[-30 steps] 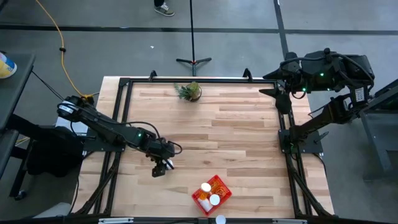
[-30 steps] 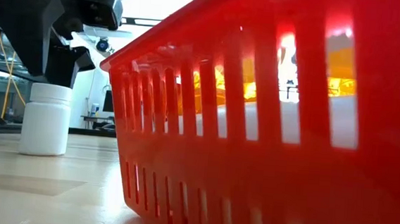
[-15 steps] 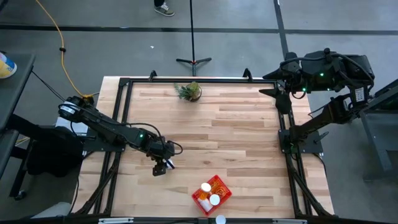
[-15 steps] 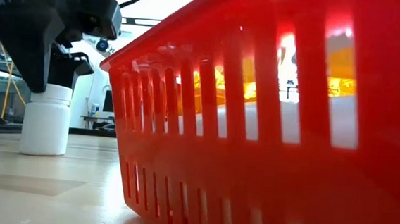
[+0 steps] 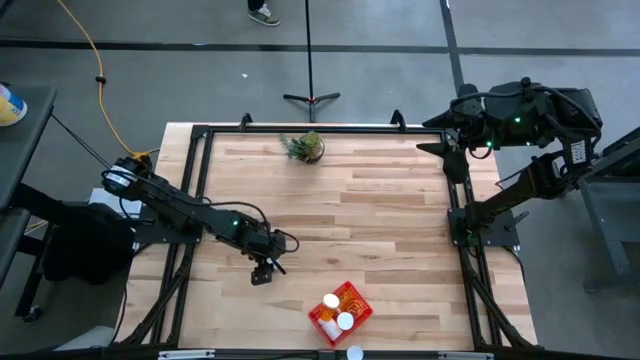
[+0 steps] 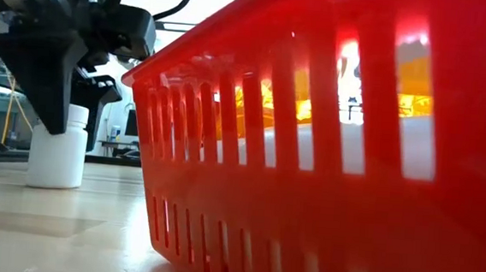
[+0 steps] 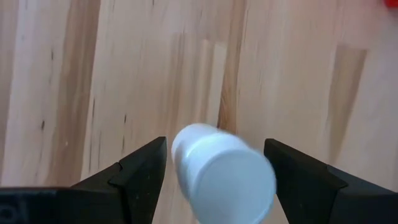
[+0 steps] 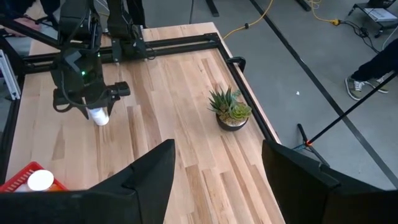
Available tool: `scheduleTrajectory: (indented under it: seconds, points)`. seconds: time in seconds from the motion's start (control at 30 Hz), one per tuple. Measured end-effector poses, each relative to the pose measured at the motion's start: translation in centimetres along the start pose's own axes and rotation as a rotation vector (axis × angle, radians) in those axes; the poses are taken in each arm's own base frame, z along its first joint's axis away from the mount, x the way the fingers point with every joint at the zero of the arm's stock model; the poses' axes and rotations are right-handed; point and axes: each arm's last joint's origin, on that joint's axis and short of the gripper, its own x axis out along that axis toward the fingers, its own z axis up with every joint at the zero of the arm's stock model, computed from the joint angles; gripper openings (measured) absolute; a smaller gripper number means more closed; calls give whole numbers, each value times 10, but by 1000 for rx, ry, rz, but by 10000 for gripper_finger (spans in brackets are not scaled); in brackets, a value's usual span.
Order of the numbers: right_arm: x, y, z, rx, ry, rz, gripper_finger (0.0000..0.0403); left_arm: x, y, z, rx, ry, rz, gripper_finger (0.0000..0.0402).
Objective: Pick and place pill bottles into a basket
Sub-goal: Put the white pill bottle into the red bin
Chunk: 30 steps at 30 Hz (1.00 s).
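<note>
1. Left gripper (image 5: 262, 272) is low over the near-left part of the table (image 5: 380, 210), straddling a white pill bottle (image 7: 221, 174). Fingers (image 7: 134, 171) are wide, one on each side of the bottle with a gap showing on both sides, so I judge no grip yet.
2. Low view shows the bottle standing upright on the wood, the gripper body partly in front of it. The bottle looks all white here; I can't make out any orange body.
3. Straddling an upright bottle from above makes sense: closing should pinch the body just under the cap.
4. Red basket (image 5: 341, 309) sits near the table's near edge, right of the left gripper and apart from it. White caps show inside it, so some bottles are already in. One more cap (image 5: 354, 352) lies just past the near edge.
5. Right gripper (image 8: 214, 180) is parked off the far-right corner, fingers part open, holding nothing. Waiting arm.
6. Small potted plant (image 5: 305, 146) at the far edge, not involved.
7. Versus a second ago: the left gripper has shifted slightly right and nearer, and dropped from above the cap to around the bottle. The bottle, basket and right arm haven't moved.
</note>
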Motion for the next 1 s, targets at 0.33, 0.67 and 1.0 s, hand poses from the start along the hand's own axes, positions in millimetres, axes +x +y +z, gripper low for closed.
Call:
scheduleTrajectory:
  seconds: [0.33, 0.67, 1.0]
  points:
    - [0, 1, 0, 0, 3, 24, 232, 5, 0, 0, -1, 8, -3, 303]
    - [0, 1, 0, 0, 4, 31, 232, 7, 0, 0, -2, 15, 1, 303]
    - [0, 1, 0, 0, 6, 45, 232, 11, 0, -1, -4, 34, 2, 251]
